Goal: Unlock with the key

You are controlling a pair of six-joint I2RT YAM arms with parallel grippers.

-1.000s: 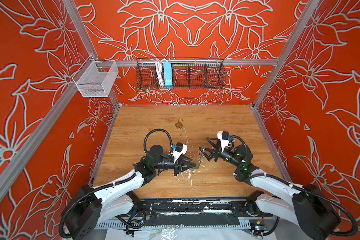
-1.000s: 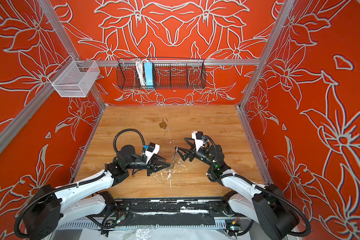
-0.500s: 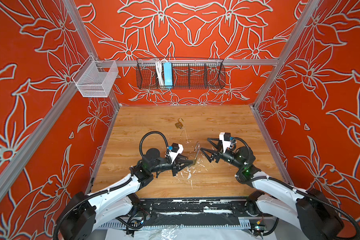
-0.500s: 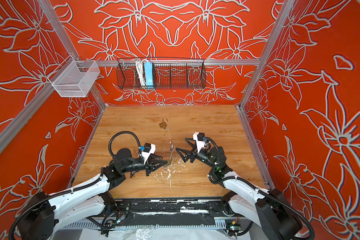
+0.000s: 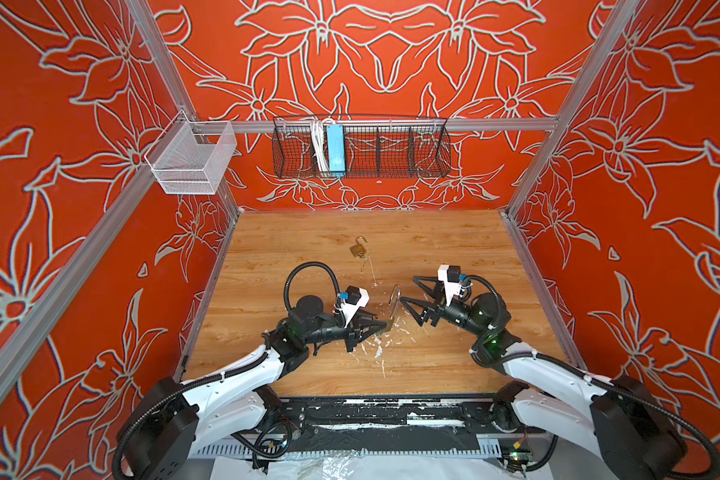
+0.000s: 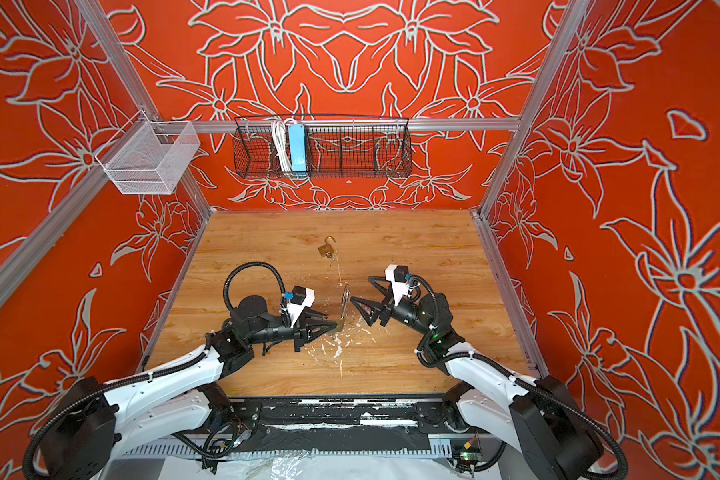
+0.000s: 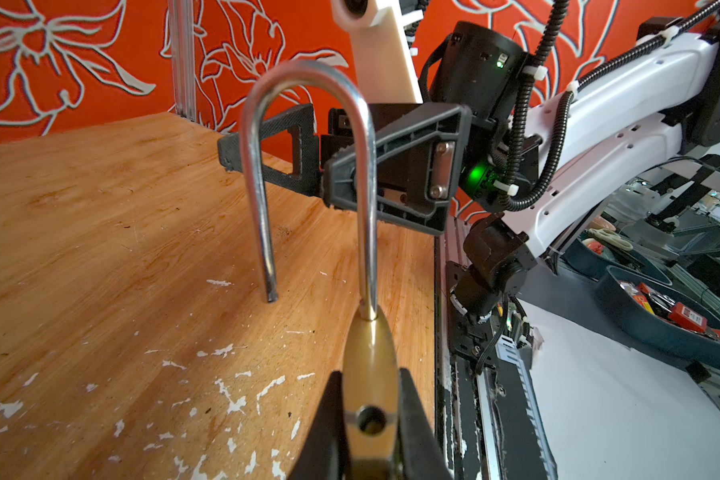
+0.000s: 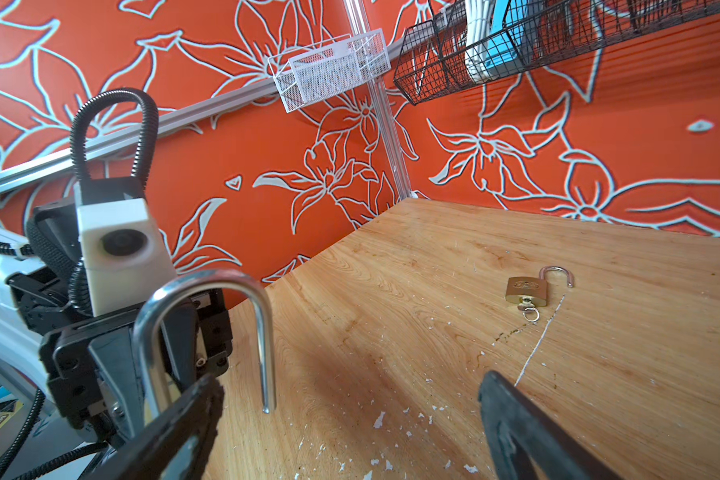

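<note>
The left tool (image 5: 385, 325) is pinched narrow on the brass body of a padlock (image 7: 368, 353), holding it over the bench (image 5: 454, 232) around the middle, toward the near edge. Its long shackle (image 7: 308, 72) stands upright and open: one leg sits in the body, the other hangs free. The right tool (image 5: 408, 289) is spread wide and holds nothing, just right of the shackle and level with it. A small padlock (image 8: 526, 290) lies farther back on the bench with its shackle open and the key (image 8: 524, 306) in its underside, well apart from both tools
</note>
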